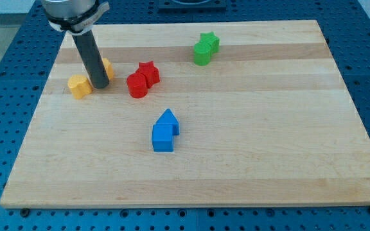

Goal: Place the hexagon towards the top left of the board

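my tip (99,86), the lower end of the straight dark rod, rests on the pale wooden board (249,173) near its top left corner; there are no jaws to read as wide, narrow or holding, only the plain rod. the tip stands between two yellow-orange blocks: a yellow-orange block with a notched, heart-like top (79,85) lies just beside it on the view's left, and a second yellow-orange block (107,68), mostly hidden behind the rod so its shape cannot be told, sits just to the view's right and a little higher. which of the two is the hexagon cannot be said for certain, and whether the rod touches either cannot be told. to the view's right of them a red round block (136,85) touches a red star block (149,72). near the top edge a green block (202,54) touches a green star block (210,42). near the middle, a blue cube (162,137) touches a blue pointed block (169,120)
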